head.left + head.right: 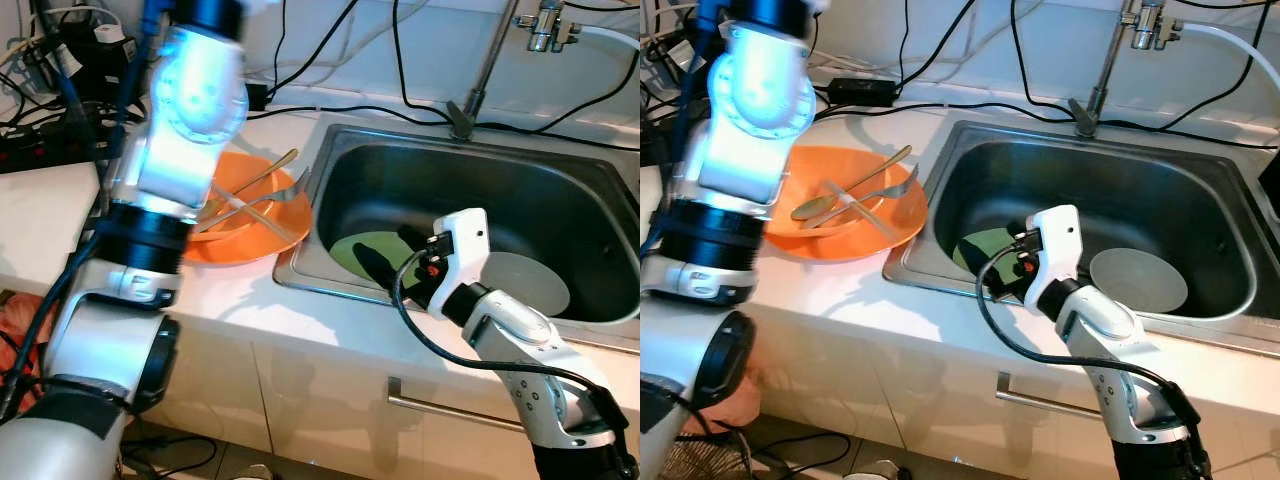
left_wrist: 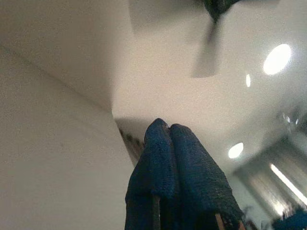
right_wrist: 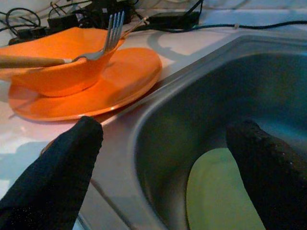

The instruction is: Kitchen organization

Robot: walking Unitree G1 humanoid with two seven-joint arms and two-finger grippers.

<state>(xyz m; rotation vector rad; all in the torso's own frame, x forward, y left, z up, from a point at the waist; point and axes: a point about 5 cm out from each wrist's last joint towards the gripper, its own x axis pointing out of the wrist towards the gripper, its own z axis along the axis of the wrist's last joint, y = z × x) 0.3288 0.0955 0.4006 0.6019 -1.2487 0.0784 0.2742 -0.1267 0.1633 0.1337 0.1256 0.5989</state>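
An orange plate [image 1: 855,238] lies on the white counter left of the sink, with an orange bowl [image 3: 57,76] on it. A fork [image 1: 895,186] and a gold spoon [image 1: 840,198] rest in the bowl. A green plate [image 1: 362,252] lies flat on the bottom of the steel sink [image 1: 330,140], and a grey plate [image 1: 1138,280] lies to its right. My right gripper [image 1: 396,258] is held level above the sink's front left corner, open, well above the green plate with nothing between its fingers [image 3: 53,177]. My left gripper [image 2: 168,132] is raised toward the ceiling, its fingers pressed together and empty.
My left arm [image 1: 190,100] stands tall in front of the counter's left part. A tap [image 1: 480,70] rises behind the sink. Black cables [image 1: 60,60] and a power strip lie along the back wall. A cabinet handle [image 1: 1040,400] sits below the counter edge.
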